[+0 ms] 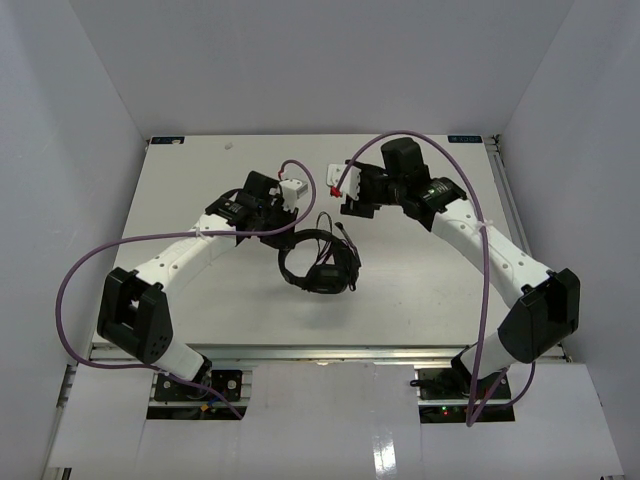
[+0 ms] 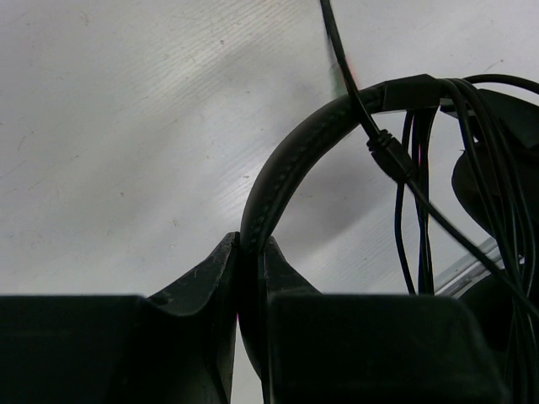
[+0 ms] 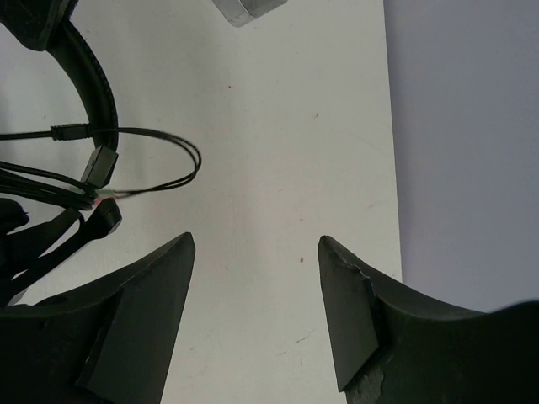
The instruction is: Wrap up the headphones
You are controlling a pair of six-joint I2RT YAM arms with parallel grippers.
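Observation:
The black headphones (image 1: 320, 262) hang from my left gripper above the table's middle, with the thin black cable (image 1: 345, 240) looped around the headband and earcups. My left gripper (image 1: 288, 238) is shut on the padded headband (image 2: 282, 172), which rises between its jaws in the left wrist view (image 2: 251, 246). Several cable strands (image 2: 421, 168) hang over the band's right part. My right gripper (image 1: 347, 205) is behind and to the right of the headphones, open and empty (image 3: 257, 246). The headband (image 3: 94, 80) and a cable loop (image 3: 173, 156) show at the left of its view.
Thick purple robot cables (image 1: 90, 262) arc beside both arms. The white table (image 1: 200, 170) is enclosed by grey walls; its edge meets a wall (image 3: 472, 126) just beyond my right gripper.

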